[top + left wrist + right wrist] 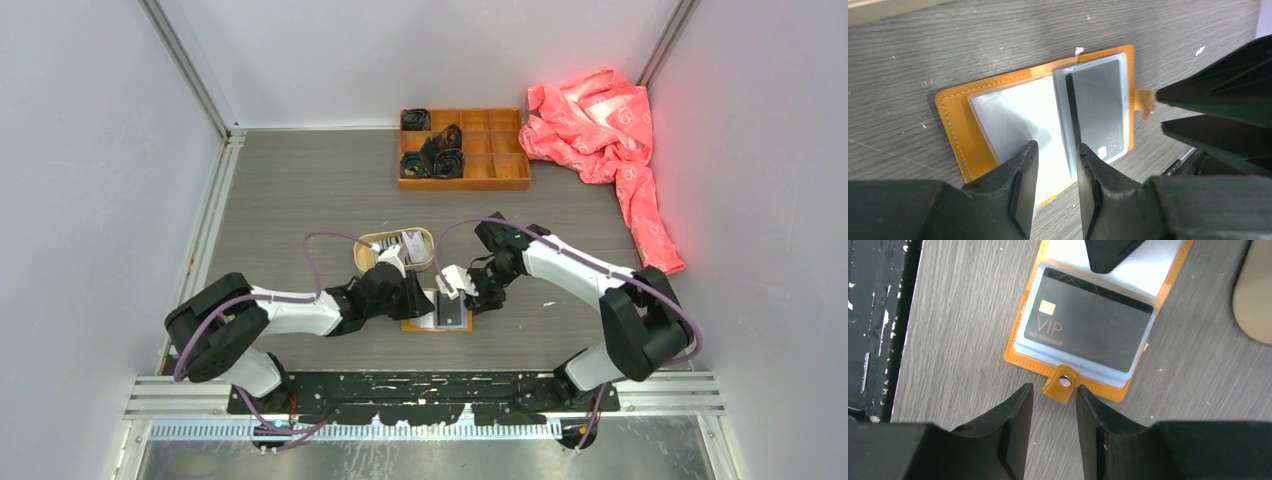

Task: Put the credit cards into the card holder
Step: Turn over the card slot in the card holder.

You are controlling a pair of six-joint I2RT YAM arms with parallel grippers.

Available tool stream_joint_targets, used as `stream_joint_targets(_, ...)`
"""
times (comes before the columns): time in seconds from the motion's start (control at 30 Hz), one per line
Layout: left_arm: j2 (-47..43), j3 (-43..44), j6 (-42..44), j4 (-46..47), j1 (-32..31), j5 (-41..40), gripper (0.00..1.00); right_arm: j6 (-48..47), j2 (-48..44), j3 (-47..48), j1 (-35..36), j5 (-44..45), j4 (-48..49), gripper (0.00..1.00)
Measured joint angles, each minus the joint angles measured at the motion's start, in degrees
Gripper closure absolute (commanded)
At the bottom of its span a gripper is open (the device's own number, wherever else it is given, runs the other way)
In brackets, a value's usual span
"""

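Partly done: VIP card (1090,322) sleeved in card holder (955,125), credit cards (412,243) left in far tray (362,252); left end effector (1057,160), right end effector (1054,400) narrow, empty.

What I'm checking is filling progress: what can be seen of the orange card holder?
The card holder lies open and flat on the grey wood-grain table. Its cover looks like mustard-orange stitched leather, holding clear plastic sleeves. One sleeve contains a dark card printed VIP with a gold chip; the opposite sleeve looks empty. A snap tab sticks out from one edge, between the fingers of the open right gripper. The left gripper hovers over the sleeves; contact is unclear.
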Motion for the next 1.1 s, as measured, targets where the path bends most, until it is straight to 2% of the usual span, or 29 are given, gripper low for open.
stream_joint_targets(0.17, 2.12, 0.00, 0.11, 1.55, 0.00, 0.22, 0.76, 3.54, -4.11, -0.42, -1.70, 0.31, 0.55, 0.54)
stream_joint_targets(0.4, 3.13, -0.70, -0.44, 4.68, 0.00, 1.49, 0.83, 27.76, -6.36, 1.68, -3.43, -8.63, 4.26, 0.58)
stream_joint_targets(0.53, 3.13, -1.68, -1.09, 6.78, 0.00, 2.58, 0.85, 41.46, -1.75, 4.72, -3.41, -11.21, 5.25, 0.59)
stream_joint_targets(0.73, 3.13, -3.80, -3.30, 10.08, -0.13, 2.93, 0.86, 54.84, 7.15, 7.61, -3.43, -7.85, 4.81, 0.59)
stream_joint_targets(1.1, 3.10, -4.85, -4.96, 12.41, -2.43, 2.54, 0.86, 63.41, 18.16, 12.85, -3.43, 0.13, 0.57, 0.57)
